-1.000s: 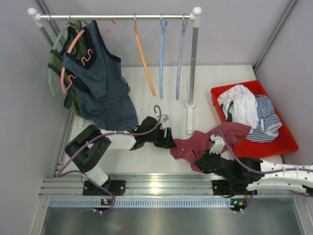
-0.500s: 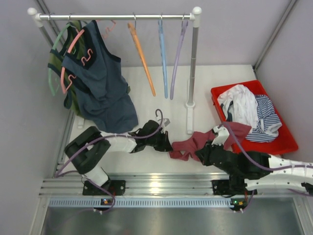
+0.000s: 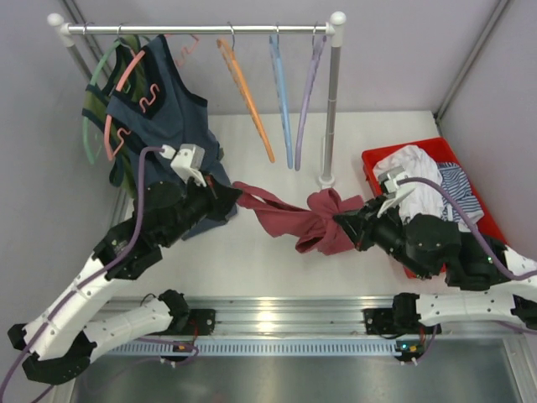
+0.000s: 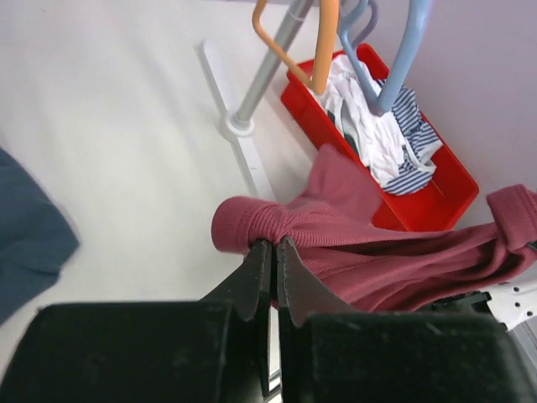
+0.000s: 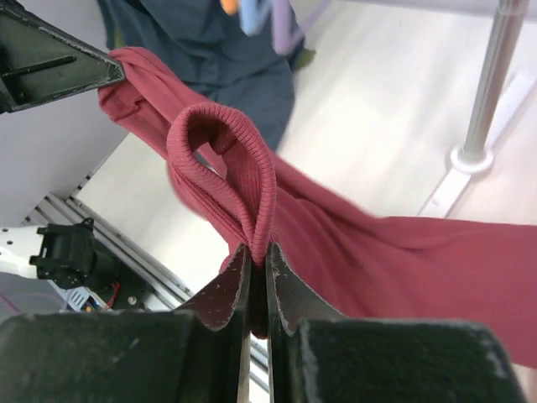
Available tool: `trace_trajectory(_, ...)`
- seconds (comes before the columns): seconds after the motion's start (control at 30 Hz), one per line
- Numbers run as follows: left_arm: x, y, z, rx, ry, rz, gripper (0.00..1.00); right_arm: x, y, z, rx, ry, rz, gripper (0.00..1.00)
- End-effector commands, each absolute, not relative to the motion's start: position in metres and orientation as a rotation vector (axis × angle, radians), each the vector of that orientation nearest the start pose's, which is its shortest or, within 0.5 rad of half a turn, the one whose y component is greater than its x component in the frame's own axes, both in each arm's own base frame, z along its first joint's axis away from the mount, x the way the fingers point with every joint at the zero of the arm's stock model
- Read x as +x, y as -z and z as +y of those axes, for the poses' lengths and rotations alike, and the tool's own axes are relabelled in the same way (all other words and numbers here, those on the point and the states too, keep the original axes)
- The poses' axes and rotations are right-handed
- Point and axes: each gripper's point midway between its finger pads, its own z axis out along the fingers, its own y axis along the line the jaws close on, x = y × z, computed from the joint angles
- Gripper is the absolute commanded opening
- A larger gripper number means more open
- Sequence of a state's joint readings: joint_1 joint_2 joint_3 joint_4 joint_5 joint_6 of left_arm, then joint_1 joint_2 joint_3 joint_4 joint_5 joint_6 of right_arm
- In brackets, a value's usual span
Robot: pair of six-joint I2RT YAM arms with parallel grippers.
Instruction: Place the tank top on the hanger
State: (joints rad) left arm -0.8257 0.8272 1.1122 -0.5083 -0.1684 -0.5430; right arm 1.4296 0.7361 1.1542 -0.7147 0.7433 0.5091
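Note:
The maroon tank top (image 3: 289, 215) hangs stretched above the table between my two grippers. My left gripper (image 3: 237, 200) is shut on its left end, a bunched fold pinched at the fingertips (image 4: 274, 245). The cloth (image 4: 394, 260) runs from there to the right. My right gripper (image 3: 340, 220) is shut on the right end. In the right wrist view the jaws (image 5: 258, 249) clamp a ribbed strap loop (image 5: 252, 168). The orange hanger (image 3: 247, 96) hangs from the rail behind the tank top, apart from both grippers; its lower end (image 4: 325, 50) shows in the left wrist view.
The rail (image 3: 201, 28) also carries a light blue hanger (image 3: 281, 92), a lilac hanger (image 3: 309, 96) and, at left, a dark blue-grey tank top (image 3: 168, 126) on pink hangers. The rack post (image 3: 330, 109) stands behind the right gripper. A red bin (image 3: 369, 158) at right holds white and striped garments.
The left gripper shut on the tank top's left end. Both arms then rose and moved apart, lifting the tank top off the table and stretching it. The free hangers swung slightly.

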Motion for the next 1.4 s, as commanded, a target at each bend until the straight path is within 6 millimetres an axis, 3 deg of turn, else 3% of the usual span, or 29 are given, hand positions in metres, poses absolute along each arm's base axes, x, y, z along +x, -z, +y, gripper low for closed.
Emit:
trace_trajectory(0.0, 0.205, -0.339, -0.176, 0.146, 0.601, 1.957, 0.00, 0.132, -0.410, 0.218, -0.435, -0.739, 1.636, 0.01)
trace_trajectory(0.03, 0.204, -0.361, -0.173, 0.146, 0.612, 1.915, 0.00, 0.131, -0.418, 0.221, -0.454, -0.746, 1.614, 0.01)
trace_trajectory(0.1, 0.205, -0.370, -0.171, 0.152, 0.589, 1.919, 0.00, 0.130, -0.439, 0.227, -0.502, -0.751, 1.555, 0.01)
trace_trajectory(0.13, 0.204, -0.387, -0.168, 0.153, 0.598, 1.884, 0.00, 0.130, -0.446, 0.228, -0.514, -0.753, 1.534, 0.01)
trace_trajectory(0.23, 0.206, -0.402, -0.170, 0.164, 0.593, 1.872, 0.00, 0.129, -0.462, 0.235, -0.573, -0.772, 1.477, 0.02)
trace_trajectory(0.33, 0.209, -0.405, -0.176, 0.177, 0.595, 1.883, 0.00, 0.129, -0.464, 0.244, -0.622, -0.884, 1.449, 0.02)
trace_trajectory(0.37, 0.210, -0.403, -0.178, 0.179, 0.598, 1.890, 0.00, 0.133, -0.461, 0.245, -0.624, -0.909, 1.451, 0.01)
trace_trajectory(0.47, 0.210, -0.391, -0.184, 0.184, 0.611, 1.919, 0.00, 0.143, -0.407, 0.262, -0.706, -1.109, 1.535, 0.00)
trace_trajectory(0.5, 0.210, -0.385, -0.185, 0.185, 0.611, 1.931, 0.00, 0.142, -0.398, 0.266, -0.723, -1.174, 1.529, 0.00)
trace_trajectory(0.53, 0.210, -0.368, -0.187, 0.185, 0.608, 1.970, 0.00, 0.136, -0.391, 0.266, -0.734, -1.246, 1.510, 0.01)
trace_trajectory(0.57, 0.208, -0.360, -0.189, 0.188, 0.614, 1.984, 0.00, 0.147, -0.367, 0.270, -0.715, -1.286, 1.492, 0.02)
trace_trajectory(0.6, 0.207, -0.350, -0.190, 0.188, 0.615, 2.003, 0.00, 0.136, -0.356, 0.273, -0.729, -1.393, 1.502, 0.02)
trace_trajectory(0.63, 0.207, -0.325, -0.195, 0.191, 0.614, 2.050, 0.00, 0.136, -0.343, 0.274, -0.727, -1.433, 1.514, 0.03)
trace_trajectory(0.67, 0.206, -0.313, -0.195, 0.187, 0.613, 2.068, 0.00, 0.136, -0.307, 0.275, -0.726, -1.473, 1.577, 0.05)
trace_trajectory(0.7, 0.206, -0.299, -0.196, 0.186, 0.602, 2.095, 0.00, 0.135, -0.307, 0.276, -0.701, -1.525, 1.539, 0.06)
trace_trajectory(0.73, 0.207, -0.270, -0.199, 0.183, 0.586, 2.147, 0.00, 0.134, -0.296, 0.276, -0.684, -1.548, 1.546, 0.08)
trace_trajectory(0.77, 0.205, -0.256, -0.202, 0.191, 0.592, 2.174, 0.00, 0.137, -0.267, 0.274, -0.634, -1.540, 1.613, 0.12)
trace_trajectory(0.8, 0.204, -0.241, -0.205, 0.193, 0.595, 2.199, 0.00, 0.140, -0.253, 0.273, -0.603, -1.525, 1.659, 0.14)
trace_trajectory(0.83, 0.200, -0.207, -0.203, 0.198, 0.562, 2.267, 0.00, 0.142, -0.238, 0.270, -0.573, -1.506, 1.704, 0.17)
trace_trajectory(0.9, 0.202, -0.179, -0.207, 0.192, 0.547, 2.304, 0.00, 0.146, -0.207, 0.263, -0.501, -1.448, 1.790, 0.35)
trace_trajectory(0.93, 0.198, -0.154, -0.204, 0.196, 0.517, 2.353, 0.00, 0.147, -0.190, 0.258, -0.464, -1.411, 1.857, 0.43)
trace_trajectory(0.97, 0.200, -0.143, -0.206, 0.192, 0.509, 2.368, 0.00, 0.147, -0.178, 0.253, -0.437, -1.369, 1.908, 0.57)
trace_trajectory(1.03, 0.198, -0.121, -0.203, 0.189, 0.474, 2.408, 0.04, 0.153, -0.155, 0.239, -0.373, -1.244, 2.015, 0.69)
trace_trajectory(1.13, 0.200, -0.109, -0.204, 0.197, 0.455, 2.426, 0.10, 0.161, -0.150, 0.228, -0.308, -1.140, 2.068, 0.73)
trace_trajectory(1.2, 0.204, -0.108, -0.203, 0.195, 0.438, 2.421, 0.16, 0.163, -0.147, 0.222, -0.263, -1.070, 2.136, 0.71)
trace_trajectory(1.33, 0.209, -0.108, -0.203, 0.207, 0.427, 2.418, 0.17, 0.156, -0.152, 0.231, -0.258, -0.950, 2.200, 0.62)
trace_trajectory(1.37, 0.209, -0.105, -0.203, 0.205, 0.420, 2.429, 0.17, 0.150, -0.162, 0.240, -0.266, -0.903, 2.180, 0.61)
